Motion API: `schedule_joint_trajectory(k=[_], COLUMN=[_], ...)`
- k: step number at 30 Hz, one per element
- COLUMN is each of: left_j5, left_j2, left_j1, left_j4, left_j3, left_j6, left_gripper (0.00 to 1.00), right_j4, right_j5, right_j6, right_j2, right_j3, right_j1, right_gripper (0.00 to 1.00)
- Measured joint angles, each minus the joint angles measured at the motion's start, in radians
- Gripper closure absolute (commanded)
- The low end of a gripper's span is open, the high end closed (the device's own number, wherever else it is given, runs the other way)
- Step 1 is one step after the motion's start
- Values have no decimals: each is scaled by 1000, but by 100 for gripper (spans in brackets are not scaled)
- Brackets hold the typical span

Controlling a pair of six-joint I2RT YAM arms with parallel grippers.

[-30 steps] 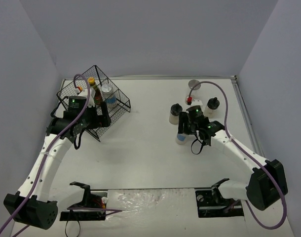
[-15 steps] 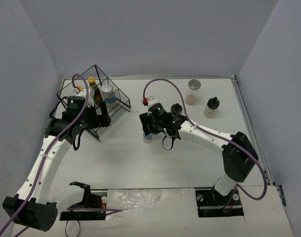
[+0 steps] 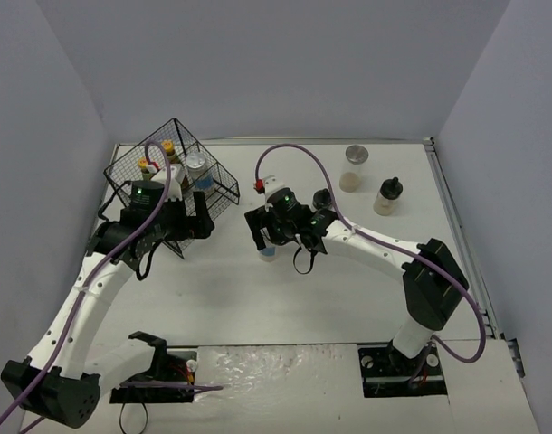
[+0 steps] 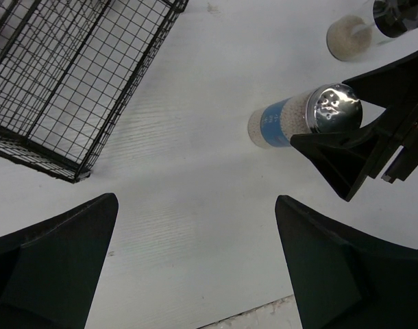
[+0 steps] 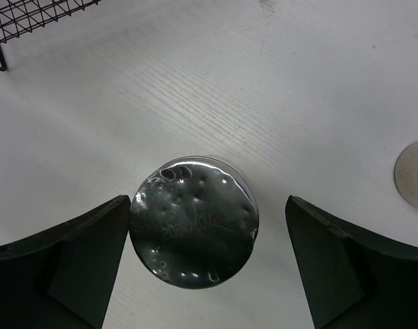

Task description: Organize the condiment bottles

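Observation:
A silver-lidded jar (image 5: 194, 221) with a blue label (image 4: 277, 123) stands upright on the white table, mid-table to the right of the basket. My right gripper (image 5: 207, 205) hangs over it, open, with a clear gap at the right finger. In the top view that gripper (image 3: 268, 237) covers the jar (image 3: 269, 253). My left gripper (image 3: 196, 222) is open and empty beside the black wire basket (image 3: 223, 188); the wrist view shows only table between its fingers (image 4: 58, 260). The basket holds two yellow-capped red sauce bottles (image 3: 168, 150) and a silver-lidded jar (image 3: 196, 166).
A black-capped shaker (image 3: 323, 198) stands just behind my right arm. At the back right are another silver-lidded jar (image 3: 353, 168) and a second black-capped shaker (image 3: 389, 194). Grey walls close in the table on three sides.
My right arm carried the blue-labelled jar leftward from the right side to mid-table, then its jaws opened off it. The left gripper shifted slightly right along the basket.

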Motion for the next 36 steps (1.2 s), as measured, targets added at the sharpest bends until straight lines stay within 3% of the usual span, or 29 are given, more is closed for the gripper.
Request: schedule_joint_trajectory(k=[6, 13, 21, 36], left_j5=[-18, -52, -91, -134], left_j2=[47, 125, 303, 555], left_j1=[-91, -243, -376, -431], left_j4=[35, 123, 209, 238], left_j3=[0, 0, 63, 172], left_j6=[0, -2, 6, 24], left_gripper=[3, 3, 3, 6], right_j4=[-17, -71, -171, -192], right_j5=[13, 105, 189, 210], right_j6=[-4, 13, 133, 169], right_j2=[-76, -367, -614, -610], right_j3=[-28, -234, -409, -413], right_j1=[0, -19, -231, -264], right_gripper=[0, 0, 0, 0])
